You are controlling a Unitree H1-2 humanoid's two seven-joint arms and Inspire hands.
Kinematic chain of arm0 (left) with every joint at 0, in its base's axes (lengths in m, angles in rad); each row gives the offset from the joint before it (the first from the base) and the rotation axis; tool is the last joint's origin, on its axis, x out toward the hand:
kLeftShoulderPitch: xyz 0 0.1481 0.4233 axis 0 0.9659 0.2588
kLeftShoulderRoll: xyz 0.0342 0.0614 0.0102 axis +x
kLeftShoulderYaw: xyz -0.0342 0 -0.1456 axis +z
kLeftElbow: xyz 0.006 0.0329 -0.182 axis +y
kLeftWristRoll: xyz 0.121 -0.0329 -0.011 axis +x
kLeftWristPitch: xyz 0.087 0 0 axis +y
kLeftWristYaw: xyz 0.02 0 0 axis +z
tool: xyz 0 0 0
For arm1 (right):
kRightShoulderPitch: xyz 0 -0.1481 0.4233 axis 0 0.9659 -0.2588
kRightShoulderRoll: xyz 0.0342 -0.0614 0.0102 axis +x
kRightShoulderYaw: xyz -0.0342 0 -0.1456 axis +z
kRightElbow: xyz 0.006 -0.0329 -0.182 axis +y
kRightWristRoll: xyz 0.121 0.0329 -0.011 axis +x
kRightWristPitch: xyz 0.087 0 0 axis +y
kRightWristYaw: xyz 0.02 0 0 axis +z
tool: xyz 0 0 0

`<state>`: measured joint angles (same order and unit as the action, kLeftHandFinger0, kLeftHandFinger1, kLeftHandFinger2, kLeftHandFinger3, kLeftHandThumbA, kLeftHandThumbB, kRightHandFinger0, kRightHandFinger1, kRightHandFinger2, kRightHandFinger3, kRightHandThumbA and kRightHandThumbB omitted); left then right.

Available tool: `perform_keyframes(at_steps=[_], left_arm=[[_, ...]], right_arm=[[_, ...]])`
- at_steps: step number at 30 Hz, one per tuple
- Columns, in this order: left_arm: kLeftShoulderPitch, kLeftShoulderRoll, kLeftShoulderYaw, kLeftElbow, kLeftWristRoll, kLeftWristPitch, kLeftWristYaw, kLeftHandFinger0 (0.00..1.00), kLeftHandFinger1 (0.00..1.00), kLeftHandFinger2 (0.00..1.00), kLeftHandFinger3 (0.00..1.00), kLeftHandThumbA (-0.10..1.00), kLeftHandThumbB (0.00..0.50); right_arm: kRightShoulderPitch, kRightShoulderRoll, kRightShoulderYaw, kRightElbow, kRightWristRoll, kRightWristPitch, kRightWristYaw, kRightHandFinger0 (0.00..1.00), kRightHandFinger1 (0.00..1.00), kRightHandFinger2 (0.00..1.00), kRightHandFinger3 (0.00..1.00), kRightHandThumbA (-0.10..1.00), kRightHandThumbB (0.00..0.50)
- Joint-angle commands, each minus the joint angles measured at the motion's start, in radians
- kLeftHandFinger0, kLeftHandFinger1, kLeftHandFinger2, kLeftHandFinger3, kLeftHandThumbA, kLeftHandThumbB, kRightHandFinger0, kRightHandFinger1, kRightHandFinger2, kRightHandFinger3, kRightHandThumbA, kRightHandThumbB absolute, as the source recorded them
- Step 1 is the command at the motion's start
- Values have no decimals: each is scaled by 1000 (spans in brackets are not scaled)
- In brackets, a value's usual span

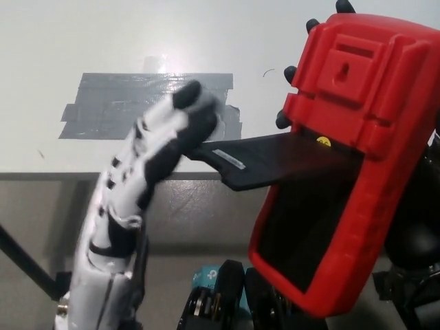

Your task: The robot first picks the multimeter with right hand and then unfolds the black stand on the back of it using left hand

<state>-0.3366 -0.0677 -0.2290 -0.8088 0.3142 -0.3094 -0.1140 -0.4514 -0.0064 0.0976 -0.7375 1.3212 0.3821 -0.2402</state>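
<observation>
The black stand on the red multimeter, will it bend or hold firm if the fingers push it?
The black stand looks like a flat, rigid plastic flap, so it probably swings at the multimeter rather than bending. Its smooth surface may let the left hand slip.

Bright, even overhead light is washing the white table (pixel 82 41) almost featureless, and a patch of glare is shining off the grey tape (pixel 148 103) near its top edge. The fingertips (pixel 196 103) of the left hand (pixel 148 165) are smearing with motion blur. The red multimeter (pixel 344 158), close to the lens, is looking slightly soft and oversized, its recessed back lying in deep shadow beneath the black stand (pixel 275 158).
</observation>
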Motion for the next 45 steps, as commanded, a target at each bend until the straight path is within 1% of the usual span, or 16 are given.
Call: perform_keyframes(at_steps=[1,5,10,13,15,18,22,24,28,30,33,35,39,40,42,45], left_arm=[[23,6,-58,-86,-136,177,-58,1000,504,655,1000,925,284],[-14,101,-71,-90,-166,176,-112,949,323,569,1000,922,432],[57,73,-138,-62,-283,217,-74,177,50,512,1000,690,500],[79,-16,-156,36,-134,-41,-11,298,71,559,1000,809,467],[90,-57,-171,101,-102,-152,16,250,284,844,1000,905,424],[98,-59,-164,103,-53,-161,26,85,8,621,1000,993,440],[110,-72,-158,105,-47,-161,35,11,24,609,1000,973,487],[110,-65,-152,101,-39,-161,40,129,135,752,1000,984,476],[106,-47,-144,61,-107,-90,-9,125,145,706,1000,839,498],[82,-8,-100,85,-61,-145,8,523,295,551,1000,955,492],[82,5,-76,97,-41,-161,36,869,625,742,1000,819,267],[84,-10,-64,66,-42,-140,8,1000,760,810,1000,884,277],[-32,5,-69,65,155,-161,158,1000,933,968,1000,1000,271],[6,-25,-61,42,148,-161,118,1000,1000,1000,1000,1000,371],[20,-37,-38,11,147,-161,71,1000,1000,1000,1000,1000,393],[26,-7,-28,-24,50,-112,22,1000,1000,1000,1000,969,323]], right_arm=[[-46,11,-3,-48,36,-49,-7,0,0,244,138,-100,127],[-56,11,-4,-56,61,-55,-25,0,0,278,170,-100,124],[-64,22,-5,-66,50,-59,-71,0,0,309,94,-100,129],[-64,31,-6,-70,75,-73,-86,0,2,383,121,-100,136],[-66,38,-6,-76,81,-80,-94,0,9,402,160,-100,149],[-75,52,-6,-91,88,-95,-105,0,5,406,130,-100,152],[-86,57,-6,-104,111,-108,-127,0,20,451,126,-100,148],[-90,54,-7,-107,110,-108,-131,0,19,457,119,-100,127],[-96,44,-8,-112,109,-115,-155,0,46,540,95,-100,124],[-98,43,-8,-109,111,-121,-159,0,47,544,96,-100,115],[-102,41,-7,-105,128,-130,-168,0,82,594,145,-100,125],[-103,43,-5,-105,127,-135,-178,0,101,610,138,-100,126],[-105,41,-3,-104,116,-140,-177,0,125,634,129,-100,128],[-106,37,-6,-102,119,-144,-184,0,129,637,131,-100,131],[-104,38,-7,-105,121,-148,-201,0,128,637,148,-100,138],[-103,35,-9,-108,130,-158,-213,0,135,648,169,-100,136]])
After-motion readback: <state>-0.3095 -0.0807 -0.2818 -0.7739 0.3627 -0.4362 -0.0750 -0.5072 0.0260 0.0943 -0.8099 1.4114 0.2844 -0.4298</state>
